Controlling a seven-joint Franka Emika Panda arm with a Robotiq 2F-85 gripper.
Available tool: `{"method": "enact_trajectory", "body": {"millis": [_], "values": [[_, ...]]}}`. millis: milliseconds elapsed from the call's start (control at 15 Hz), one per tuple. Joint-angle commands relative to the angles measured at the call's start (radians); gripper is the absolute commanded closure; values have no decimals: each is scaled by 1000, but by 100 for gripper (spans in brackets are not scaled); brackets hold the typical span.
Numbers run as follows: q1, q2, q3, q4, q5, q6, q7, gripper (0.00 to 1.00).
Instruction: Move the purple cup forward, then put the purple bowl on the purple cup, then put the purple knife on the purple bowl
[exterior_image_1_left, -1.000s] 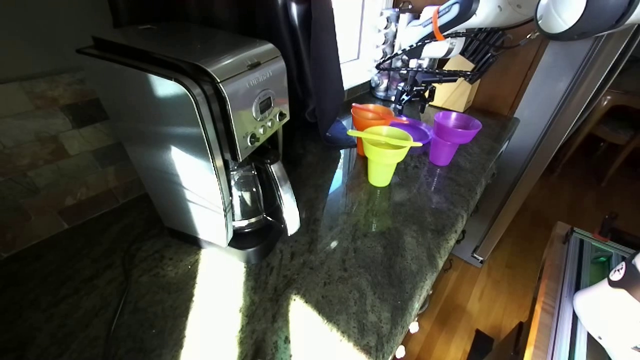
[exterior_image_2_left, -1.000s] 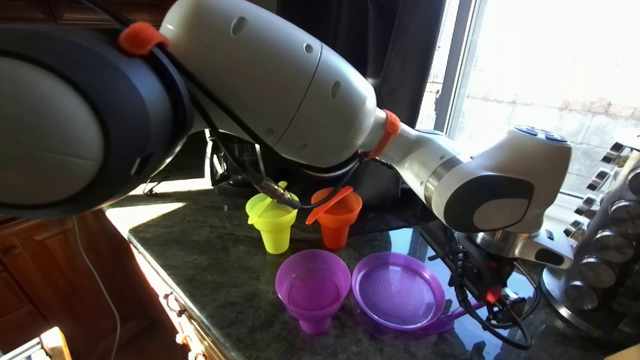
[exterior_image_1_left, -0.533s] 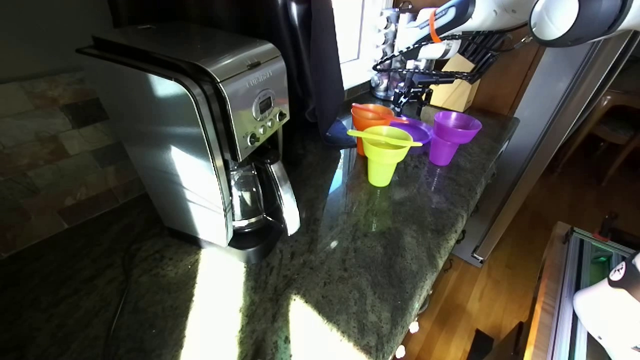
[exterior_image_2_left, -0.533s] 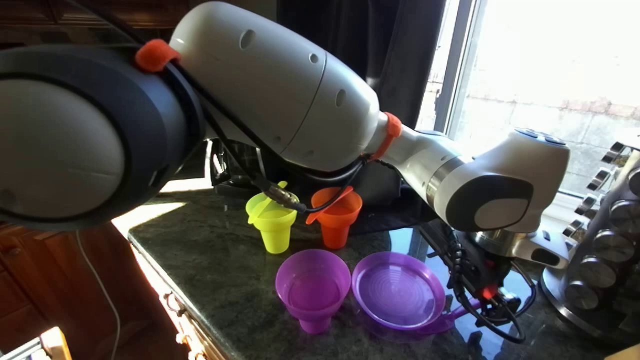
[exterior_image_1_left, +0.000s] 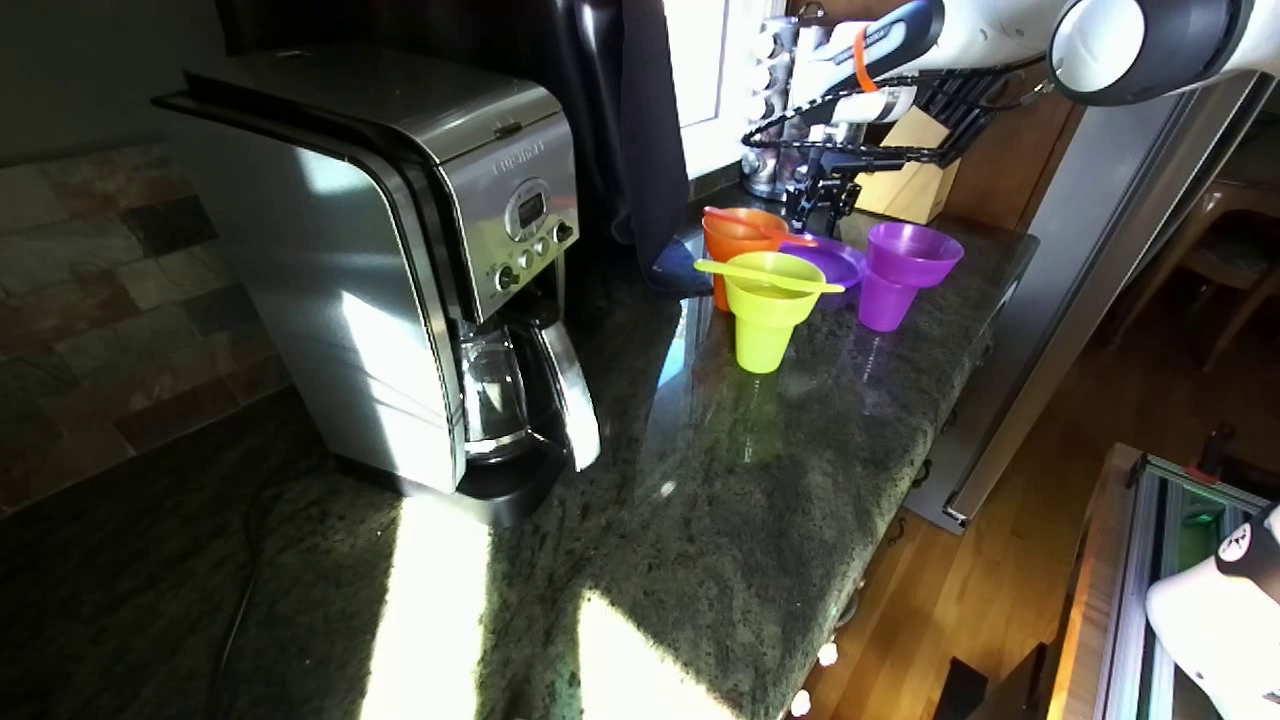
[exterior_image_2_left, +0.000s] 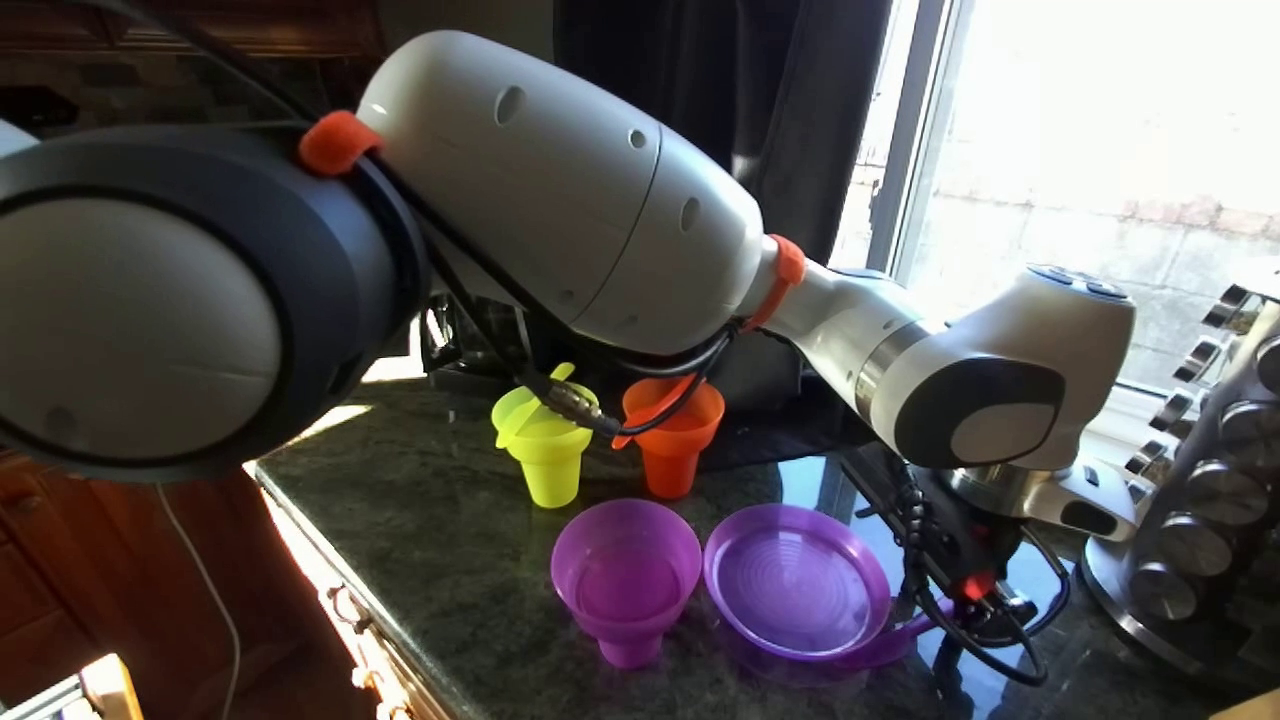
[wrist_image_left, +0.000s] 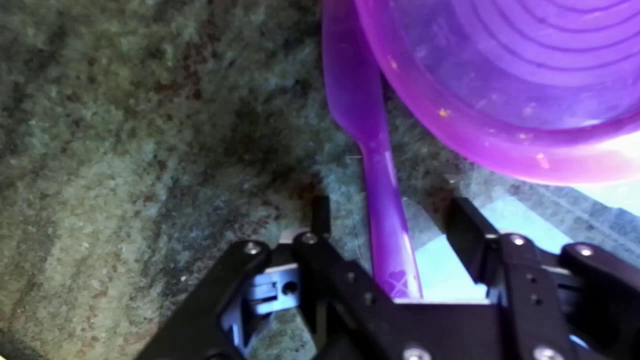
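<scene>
1. Purple knife (wrist_image_left: 378, 162), one: lying on the counter (wrist_image_left: 115, 210), not held. Its blade runs alongside the purple plate (wrist_image_left: 480, 141); in the wrist view the rim overlaps the blade's edge, and whether they touch I can't make out.
2. Gripper (wrist_image_left: 390, 216), one: fingers well apart, one to each side of the knife's handle, a gap showing on both sides. I judge the step in hand to be the pick-up. The fingertips sit a few centimetres above the counter.
3. Grasp, advised: I'd centre the handle between the fingers, bring the tips low, and squeeze slowly; a slim, glossy handle may well twist or slip from a high pinch.
4. Lift, advised: straight up, gently at first, lest the blade catch the plate and drag it.
5. Purple bowl (exterior_image_2_left: 626, 570) on purple cup (exterior_image_1_left: 885, 304), one upright stack just beside the plate: this much of the task looks done. I'd lay the knife level across the bowl's rim and let go once it rests on both sides; a knock could topple so narrow a base.
6. Two models for that placing: yellow-green bowl (exterior_image_1_left: 772, 307) on yellow-green cup (exterior_image_1_left: 762, 346), yellow-green utensil (exterior_image_1_left: 770, 276) across the top; orange bowl (exterior_image_2_left: 682, 437) on orange cup (exterior_image_2_left: 670, 478), orange utensil (exterior_image_1_left: 765, 231) likewise. Both stacks stand near the purple one; I'd route clear of them.
</scene>
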Motion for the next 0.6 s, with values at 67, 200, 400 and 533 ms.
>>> {"method": "enact_trajectory", "body": {"millis": [67,200,400,533], "values": [[-23,33,18,63,-14,-56,21,78],[-25,33,18,66,-15,-60,22,93],[-27,36,18,72,-15,-67,25,95],[-30,35,16,78,-16,-71,26,95]]}}
